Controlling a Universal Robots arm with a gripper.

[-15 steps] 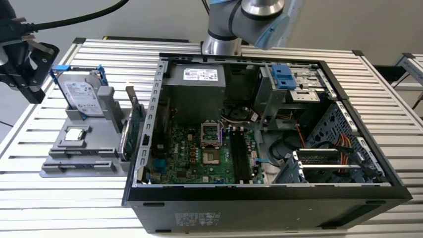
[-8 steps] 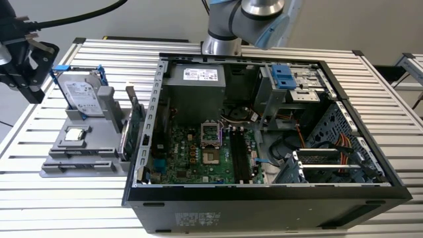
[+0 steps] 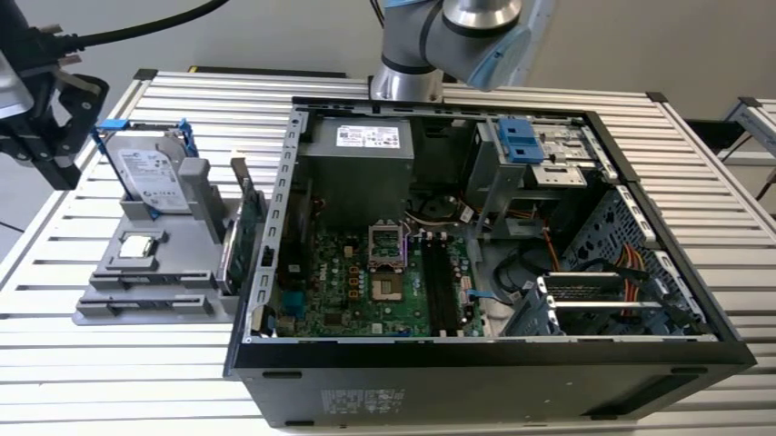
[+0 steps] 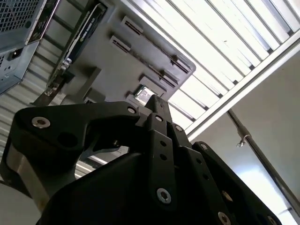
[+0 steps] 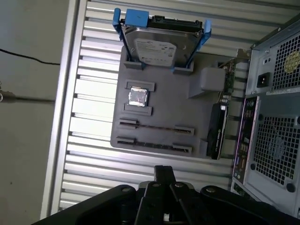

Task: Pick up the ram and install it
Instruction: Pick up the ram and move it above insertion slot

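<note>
Black pincer (image 5: 164, 170) hangs over the slatted table (image 5: 93, 161), just short of the grey holder tray (image 5: 197, 110). Nothing shows in its grip, and I cannot tell from either wrist view how wide it stands. Nearest to it on the tray are two rows of clips. In the farther row a thin brownish line runs from clip to clip, which I take for the ram (image 5: 154, 127) standing on its long edge, apart from the pincer. Beyond it a small square processor (image 5: 138, 97) lies in its own seat. Beyond that the hard drive (image 5: 161, 40) in its blue frame stands propped at the tray's far end. On the tray's side toward the computer case (image 5: 276, 117), a green card (image 5: 218, 133) stands on edge near one end of the ram.

The step in hand reads as the reach for the ram. To do it well, I judge, the pincer should be turned to close across the board's flat faces, centred between the clips, and brought down square. A skewed descent would likely strike a clip or the neighbouring row. So thin a stick would probably twist if taken near one end, and the end by the card wants care. In the exterior view the long dark memory slots (image 3: 439, 282) lie inside the case, well apart from the tray.
</note>
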